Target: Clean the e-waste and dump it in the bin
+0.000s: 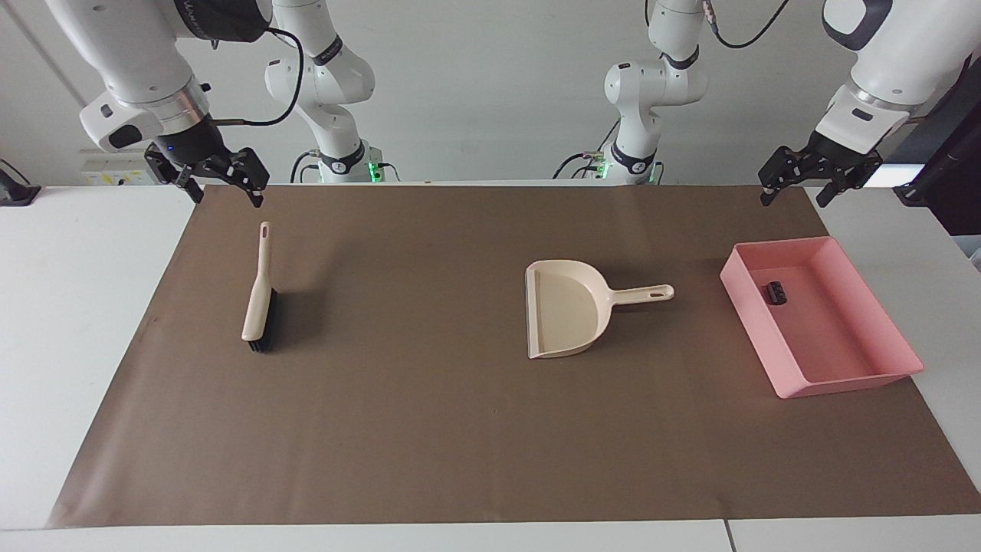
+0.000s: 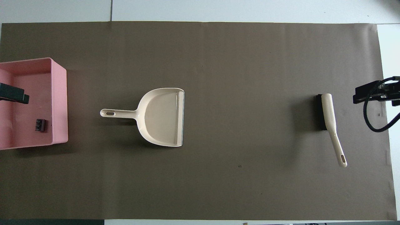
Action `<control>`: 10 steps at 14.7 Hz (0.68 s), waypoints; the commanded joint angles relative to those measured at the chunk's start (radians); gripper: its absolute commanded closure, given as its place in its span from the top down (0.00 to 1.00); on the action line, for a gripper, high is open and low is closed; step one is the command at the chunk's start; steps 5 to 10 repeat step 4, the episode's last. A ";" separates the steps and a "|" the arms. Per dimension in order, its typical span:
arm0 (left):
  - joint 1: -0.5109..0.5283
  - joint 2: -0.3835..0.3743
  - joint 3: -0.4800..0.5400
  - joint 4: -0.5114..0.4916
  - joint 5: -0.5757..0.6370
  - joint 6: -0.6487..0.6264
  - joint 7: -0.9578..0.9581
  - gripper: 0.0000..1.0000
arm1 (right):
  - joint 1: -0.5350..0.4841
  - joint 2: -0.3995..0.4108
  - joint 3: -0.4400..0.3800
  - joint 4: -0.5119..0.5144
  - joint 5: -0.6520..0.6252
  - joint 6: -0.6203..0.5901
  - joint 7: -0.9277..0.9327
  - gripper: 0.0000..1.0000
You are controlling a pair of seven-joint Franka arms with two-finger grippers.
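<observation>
Hovering open-fingered and empty, left gripper [image 1: 792, 186] over the bin [image 1: 858, 379], right gripper [image 1: 222, 180] above the brush [image 1: 258, 303], since a dark e-waste piece [image 1: 775, 292] lies binned.

High camera facing robots, steep overhead camera, shared mat [image 1: 429, 429]

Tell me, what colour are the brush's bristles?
Black. The brush has a beige handle; its bristles show best in the facing view.

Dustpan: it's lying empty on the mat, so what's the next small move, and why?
Probably just park both arms. A dark e-waste piece lies in the bin, the dustpan is empty, no bits show on the mat, and the left tool and right tool hang open, holding nothing.
</observation>
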 commanded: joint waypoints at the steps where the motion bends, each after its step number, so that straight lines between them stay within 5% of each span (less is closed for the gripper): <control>1: 0.016 0.003 -0.012 0.003 -0.007 -0.024 0.017 0.98 | -0.016 -0.012 0.008 -0.005 0.014 -0.012 -0.019 1.00; 10: 0.016 0.003 -0.012 0.003 -0.011 -0.013 0.015 0.98 | -0.016 -0.012 0.008 -0.005 0.014 -0.012 -0.019 1.00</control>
